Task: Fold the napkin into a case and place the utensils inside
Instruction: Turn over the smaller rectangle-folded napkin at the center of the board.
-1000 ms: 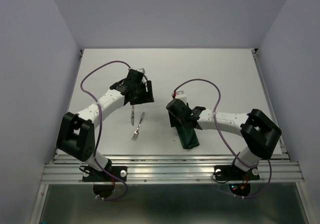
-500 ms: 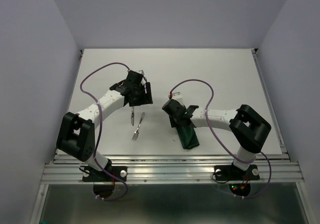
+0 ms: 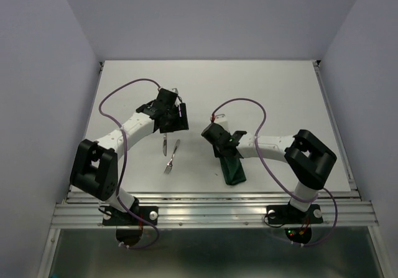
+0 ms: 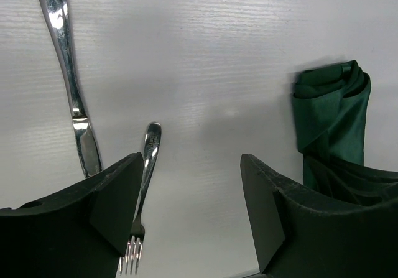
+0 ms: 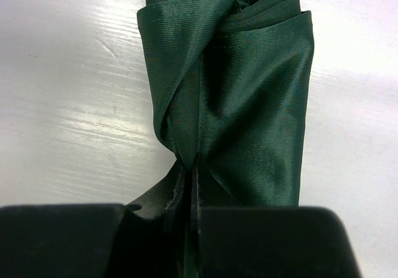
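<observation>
The dark green napkin [image 3: 232, 168] lies folded into a narrow strip right of centre, its layers twisted [image 5: 236, 85]. My right gripper [image 5: 193, 194] is shut on the cloth partway along, with the far end free beyond the jaws; from above, the right gripper [image 3: 225, 148] sits over that end. The silver knife [image 4: 69, 79] and fork [image 4: 145, 166] lie side by side on the table left of the napkin [image 4: 333, 113]. My left gripper [image 4: 190, 169] hovers open just above them, empty, its left finger over the fork's neck. From above, the left gripper [image 3: 176, 121] is beyond the knife [image 3: 164, 143] and fork [image 3: 171, 156].
The white table [image 3: 273, 91] is bounded by grey walls at the back and sides. A metal rail [image 3: 205, 213] runs along the near edge by the arm bases. Purple cables [image 3: 127, 86] loop above both arms.
My right gripper has closed on the napkin partway along and its arm has shifted a little left. The left arm, knife and fork have hardly moved.
</observation>
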### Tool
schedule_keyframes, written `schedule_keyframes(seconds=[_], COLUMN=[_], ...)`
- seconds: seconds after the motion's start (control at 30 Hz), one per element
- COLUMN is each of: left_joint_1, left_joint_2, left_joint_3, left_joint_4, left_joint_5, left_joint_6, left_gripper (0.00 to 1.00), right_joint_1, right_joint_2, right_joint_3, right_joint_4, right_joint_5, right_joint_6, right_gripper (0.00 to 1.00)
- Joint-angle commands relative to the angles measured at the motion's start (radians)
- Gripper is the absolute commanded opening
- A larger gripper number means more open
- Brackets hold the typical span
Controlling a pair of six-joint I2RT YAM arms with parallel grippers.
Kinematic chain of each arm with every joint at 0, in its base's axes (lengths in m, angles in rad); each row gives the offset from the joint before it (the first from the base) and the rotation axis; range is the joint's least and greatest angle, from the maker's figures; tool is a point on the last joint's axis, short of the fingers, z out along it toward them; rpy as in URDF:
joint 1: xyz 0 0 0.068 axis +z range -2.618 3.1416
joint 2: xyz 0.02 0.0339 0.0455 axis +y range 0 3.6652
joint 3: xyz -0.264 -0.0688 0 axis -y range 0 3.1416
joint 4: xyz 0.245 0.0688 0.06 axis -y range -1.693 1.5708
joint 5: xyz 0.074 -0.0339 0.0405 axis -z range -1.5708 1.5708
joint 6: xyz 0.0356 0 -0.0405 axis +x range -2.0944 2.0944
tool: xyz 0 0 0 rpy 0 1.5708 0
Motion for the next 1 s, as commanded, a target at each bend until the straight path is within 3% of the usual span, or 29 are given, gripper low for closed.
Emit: schedule_keyframes(seconds=[0.0, 0.37, 0.97], left_joint_1=[0.012, 0.018, 0.117], left_joint_2=[-0.049, -0.076, -0.196], left_joint_3=[-0.005, -0.014, -0.02], left_joint_4=[-0.003, -0.001, -0.066], left_joint_5=[-0.023, -0.04, -0.046], left_joint_6=[0.002, -0.005, 0.021], left_gripper=[0.75, 0.75, 0.75], right_joint_1=[0.011, 0.011, -0.038], right_joint_2=[-0.015, -0.121, -0.098], right_joint_3=[-0.002, -0.041, -0.042], right_joint_4=[0.038, 0.15, 0.334], right_joint_5=[-0.065, -0.241, -0.52], right_joint_6=[0.004, 0.023, 0.085], right_gripper=[0.01, 0.01, 0.01])
